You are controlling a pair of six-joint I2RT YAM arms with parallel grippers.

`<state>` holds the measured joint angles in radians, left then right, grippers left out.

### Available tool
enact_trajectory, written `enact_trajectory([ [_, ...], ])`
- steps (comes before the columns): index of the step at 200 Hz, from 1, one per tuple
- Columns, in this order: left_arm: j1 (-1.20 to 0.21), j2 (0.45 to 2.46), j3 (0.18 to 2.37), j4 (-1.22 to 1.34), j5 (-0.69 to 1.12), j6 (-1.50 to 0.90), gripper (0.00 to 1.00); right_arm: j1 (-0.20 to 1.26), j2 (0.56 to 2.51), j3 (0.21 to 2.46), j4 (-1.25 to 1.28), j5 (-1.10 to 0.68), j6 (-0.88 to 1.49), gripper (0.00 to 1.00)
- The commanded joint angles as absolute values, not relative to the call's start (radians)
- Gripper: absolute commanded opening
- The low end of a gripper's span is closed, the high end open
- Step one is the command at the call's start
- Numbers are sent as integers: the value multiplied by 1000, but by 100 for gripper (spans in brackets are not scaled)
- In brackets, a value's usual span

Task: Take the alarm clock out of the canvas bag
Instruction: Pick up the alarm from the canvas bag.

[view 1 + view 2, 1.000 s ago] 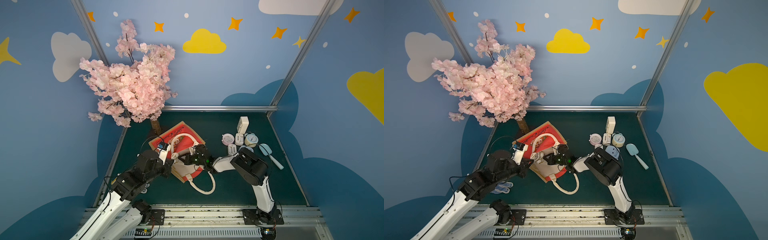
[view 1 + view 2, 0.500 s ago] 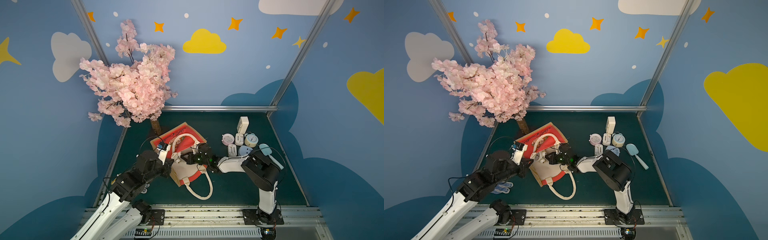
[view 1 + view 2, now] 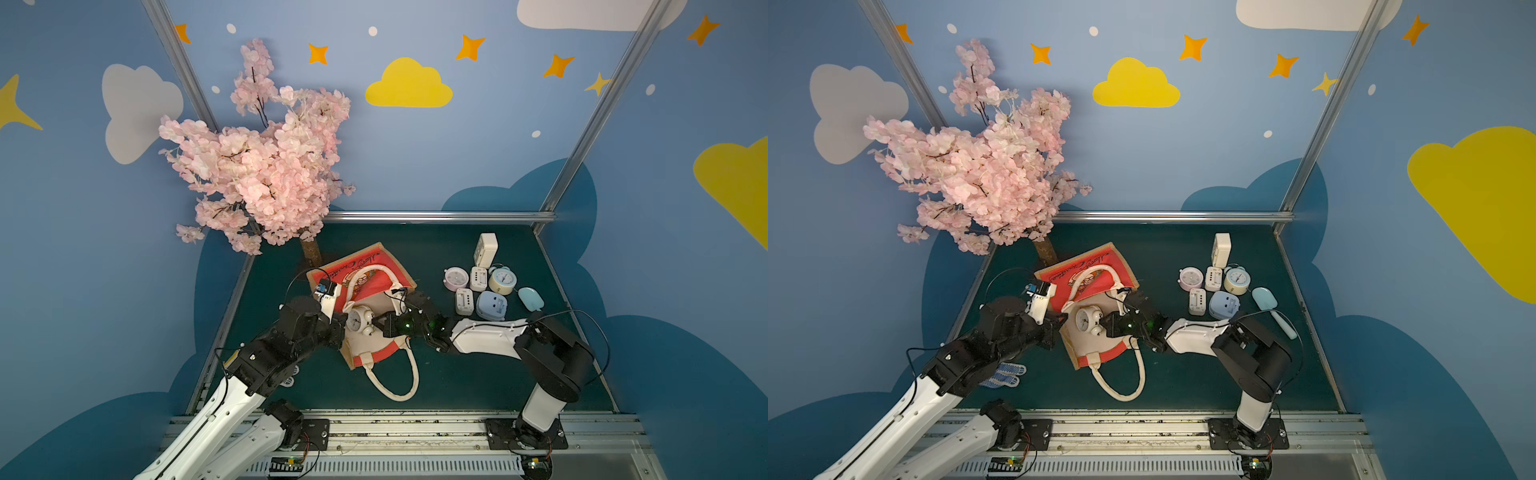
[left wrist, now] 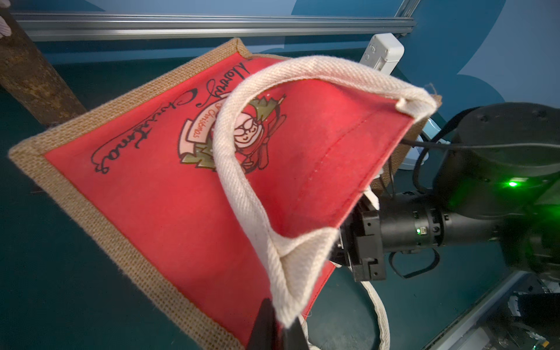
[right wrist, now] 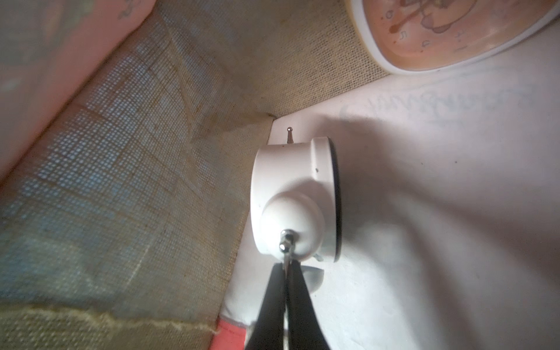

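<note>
Lying on its side on the dark green table, the canvas bag has its mouth open between the two pairs of fingers. The left fingers are closed narrow on the cream webbing where the upper handle meets the bag's rim, holding that red panel up off the lower one. The right fingers reach into the mouth from the opposite side, pinched tight on a thin metal stem beside one bell of the alarm clock. In both top views this white twin-bell clock hangs from the right fingers over the cream lining inside the bag's mouth. Its dial shows from above, directly ahead of the right fingers and just beside the left ones. Past the held clock, farther from the right fingers, a round dial shows against the jute wall; whose it is cannot be told. The lower handle loops flat on the table on the near side of the bag. A cluster of small clocks sits well apart from both pairs.
</note>
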<state>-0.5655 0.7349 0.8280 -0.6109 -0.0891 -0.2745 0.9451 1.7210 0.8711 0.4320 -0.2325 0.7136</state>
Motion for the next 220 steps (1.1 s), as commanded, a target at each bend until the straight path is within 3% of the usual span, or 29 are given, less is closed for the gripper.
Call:
enact_trajectory([
  [1,-566,737,838,-581,-139,-299,9,955,1633,872,413,-217,670,0],
  [155,-565,824,874,-514,-174,-343,7,989,1376,818,164,-192,591,0],
  [220,-566,836,875,-503,-135,-353,7,987,1209,785,65,-37,566,0],
])
